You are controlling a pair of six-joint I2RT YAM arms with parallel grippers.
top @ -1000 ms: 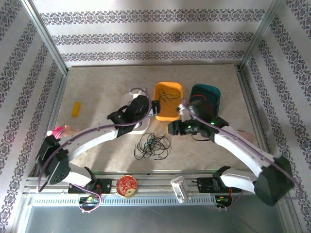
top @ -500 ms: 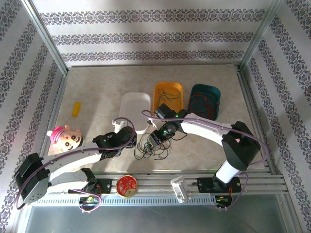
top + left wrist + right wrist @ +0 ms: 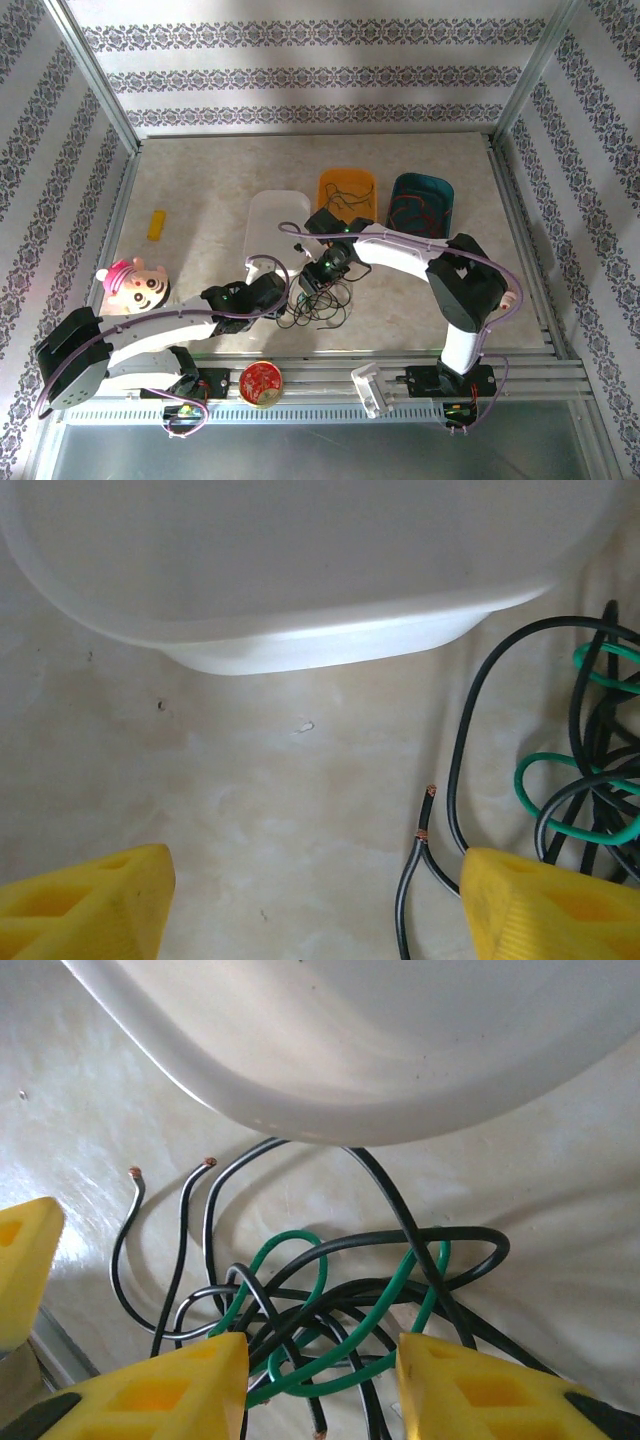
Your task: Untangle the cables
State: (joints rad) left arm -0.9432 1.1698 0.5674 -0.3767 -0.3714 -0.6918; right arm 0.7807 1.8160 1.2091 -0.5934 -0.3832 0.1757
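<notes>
Your right gripper [image 3: 320,1392] hangs spread astride the cables [image 3: 320,1295], placed to pinch one strand; your left gripper [image 3: 318,912] sits spread at their edge, probably to anchor.

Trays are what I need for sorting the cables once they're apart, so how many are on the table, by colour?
White tray: 1
Orange tray: 1
Teal tray: 1
Total: 3
</notes>
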